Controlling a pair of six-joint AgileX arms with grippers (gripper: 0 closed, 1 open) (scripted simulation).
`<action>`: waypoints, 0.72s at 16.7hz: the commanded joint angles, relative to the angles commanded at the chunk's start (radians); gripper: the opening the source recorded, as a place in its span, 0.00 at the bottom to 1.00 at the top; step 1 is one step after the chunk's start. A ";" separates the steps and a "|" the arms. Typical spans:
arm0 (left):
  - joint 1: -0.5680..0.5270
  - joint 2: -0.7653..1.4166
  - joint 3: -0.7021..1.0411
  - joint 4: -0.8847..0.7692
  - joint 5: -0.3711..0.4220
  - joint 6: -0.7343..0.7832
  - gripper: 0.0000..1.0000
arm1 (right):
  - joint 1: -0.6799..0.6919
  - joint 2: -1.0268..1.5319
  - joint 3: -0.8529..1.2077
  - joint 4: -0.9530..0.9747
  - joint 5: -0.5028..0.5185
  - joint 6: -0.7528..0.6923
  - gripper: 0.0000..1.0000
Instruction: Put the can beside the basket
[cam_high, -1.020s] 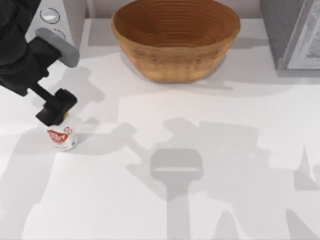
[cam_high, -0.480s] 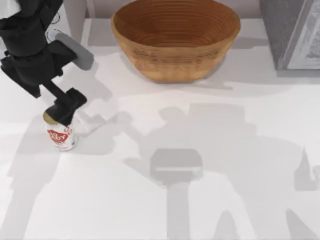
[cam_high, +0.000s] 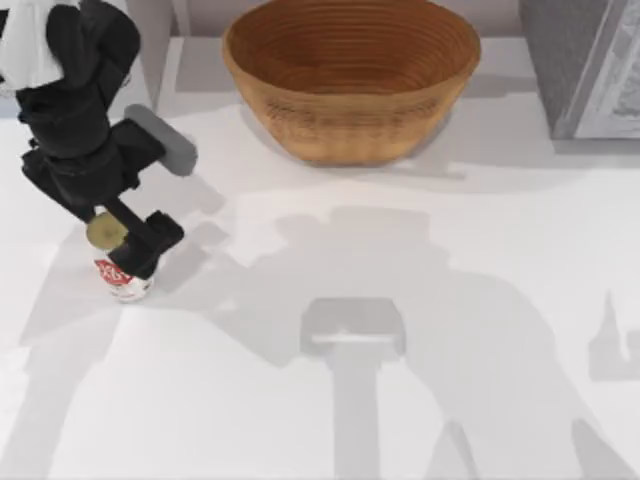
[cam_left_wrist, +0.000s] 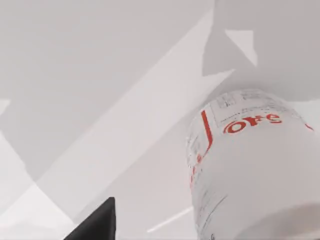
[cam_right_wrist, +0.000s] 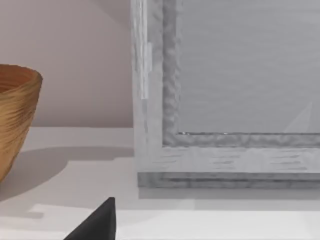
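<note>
Down drops the left pincer around the can, grip state unclear; square up before carrying toward the basket.

White table crossed by soft grey shadows, grey framed panel against a pale wall.

A small white can with a red label and a dull gold top stands upright on the left side of the table, partly hidden from above. A large round woven basket, orange-brown with ribbed rings inside, sits upright at the far middle, well apart from the can.
</note>
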 joint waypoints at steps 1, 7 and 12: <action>0.000 0.007 -0.019 0.022 0.000 0.000 1.00 | 0.000 0.000 0.000 0.000 0.000 0.000 1.00; 0.000 0.012 -0.031 0.035 0.000 0.000 0.92 | 0.000 0.000 0.000 0.000 0.000 0.000 1.00; 0.000 0.012 -0.031 0.035 0.000 0.000 0.55 | 0.000 0.000 0.000 0.000 0.000 0.000 1.00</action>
